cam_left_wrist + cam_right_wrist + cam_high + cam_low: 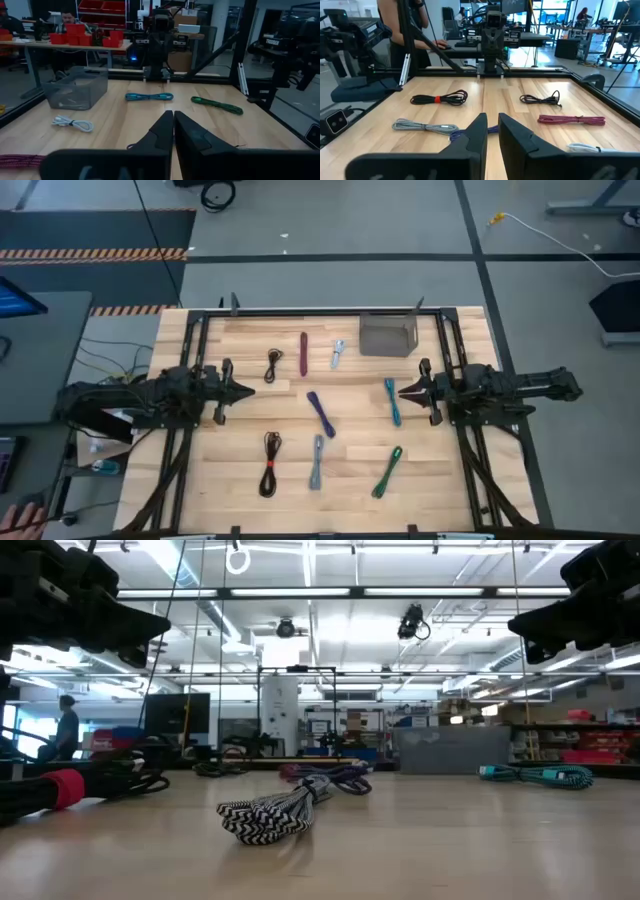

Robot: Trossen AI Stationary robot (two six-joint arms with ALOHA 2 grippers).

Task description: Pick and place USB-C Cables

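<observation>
My worktop (pixel 230 480) carries everything loose and apart, which suits me: each cable can be taken without snagging a neighbour. The bin (pixel 386 335) sits at about one o'clock from the centre, near the far edge. I take it for the drop point, since all the cables lie outside it.

Both arms hang level above the wood, facing each other across the middle. I judge this a waiting pose with no pick begun. My left tool (pixel 247 390) is at nine o'clock, its fingers pressed almost together and holding nothing. My right tool (pixel 404 391) is at three o'clock, fingers a narrow slit apart, also empty.

The cables, by position from the centre:
- black with red tie (pixel 269 465) at seven o'clock, the bulkiest bundle
- green (pixel 388 471) at five o'clock, lying slantwise
- teal (pixel 392 401) at three o'clock, just under my right tool, so I judge it the easiest first pick for that arm
- purple (pixel 321 413) close to the centre
- grey (pixel 317 461) at six o'clock
- maroon (pixel 303 354) at twelve o'clock, straight
- a thin black one (pixel 273 366) at eleven o'clock, near my left tool
- white (pixel 338 353), the smallest, just beside the bin.

The white one lies nearest the bin, so its carry would be the shortest.
</observation>
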